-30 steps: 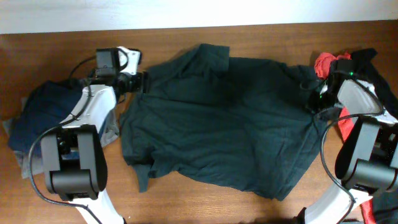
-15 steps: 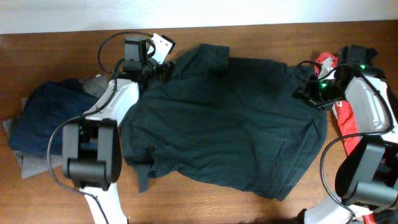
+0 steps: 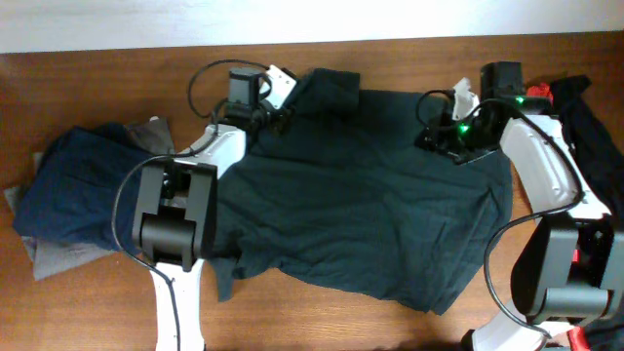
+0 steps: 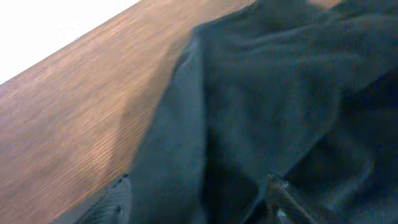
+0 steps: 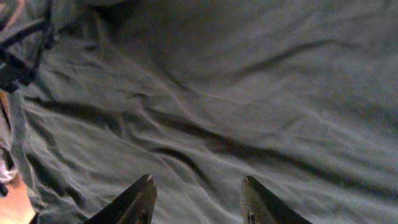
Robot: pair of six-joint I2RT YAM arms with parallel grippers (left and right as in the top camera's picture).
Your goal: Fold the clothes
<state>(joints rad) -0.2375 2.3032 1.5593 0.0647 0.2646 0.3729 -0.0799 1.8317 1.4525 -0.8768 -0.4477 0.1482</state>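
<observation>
Clothes are spread across the wooden table (image 3: 97,312), and you can read them from the left edge inward. At the far left the navy blue piece (image 3: 68,185) lies bunched in a heap, with the grey shorts (image 3: 54,258) showing from under its lower edge and again at its upper right corner. Just right of that heap, your left gripper (image 4: 199,202) hangs over the upper left corner of the large dark green shirt (image 3: 361,195), where the cloth's edge meets bare wood. In the left wrist view its fingers (image 4: 115,196) stand well apart, with the shirt's rumpled edge lying under and between them; the jaws are spread and you cannot tell that they pinch any cloth. The green shirt fills the middle of the table, lying mostly flat but wrinkled, with one sleeve folded up at the far edge and its near hem uneven. Your right gripper (image 5: 198,199) sits over the shirt's upper right part, near the far shoulder. The right wrist view shows its fingers (image 5: 137,199) parted about halfway above creased green fabric, with nothing caught between them. Beyond that arm, at the right edge, a bit of the red white-printed shirt (image 3: 538,94) peeks out beside the black garment (image 3: 590,122), which trails along the table's right side.
</observation>
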